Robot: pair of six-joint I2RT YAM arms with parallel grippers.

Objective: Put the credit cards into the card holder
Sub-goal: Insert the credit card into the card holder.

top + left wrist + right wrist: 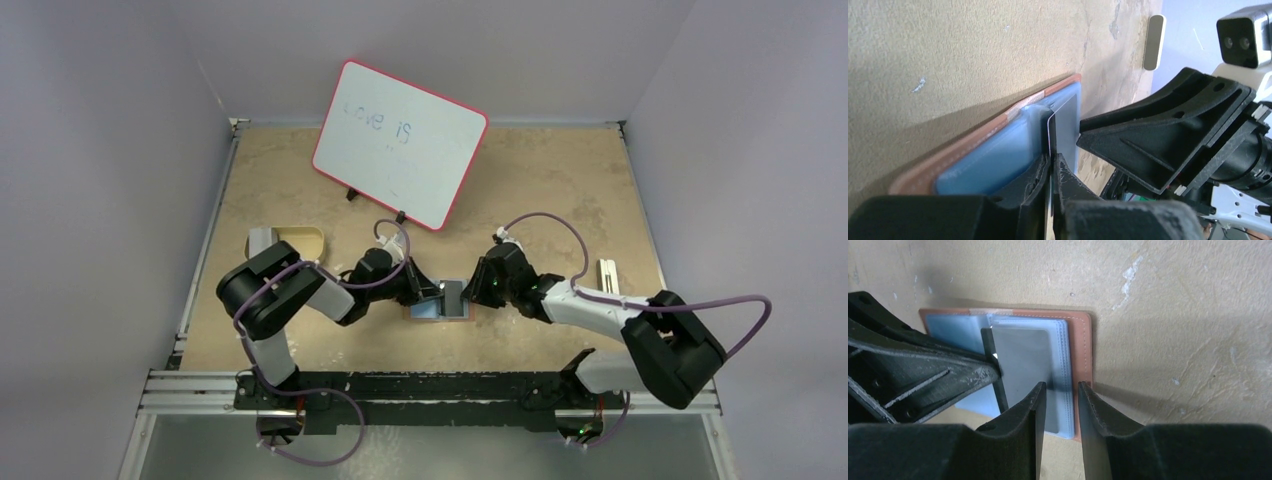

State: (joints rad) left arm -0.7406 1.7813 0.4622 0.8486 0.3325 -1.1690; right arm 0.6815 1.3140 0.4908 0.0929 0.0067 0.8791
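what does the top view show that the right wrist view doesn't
Only the top view: the whiteboard and the tan tray. Only the right wrist view: stitched clear sleeves in the wallet, and the right gripper with jaws apart over their edge. Both: the open wallet, the grey card at it, and the left gripper.

Card holder [1084,347]: brown cover, pale blue sleeves. Credit card [1023,352]: plain grey. Whiteboard [400,140]: white, red rim. Bench [560,180]: tan, mottled, pale flecks.
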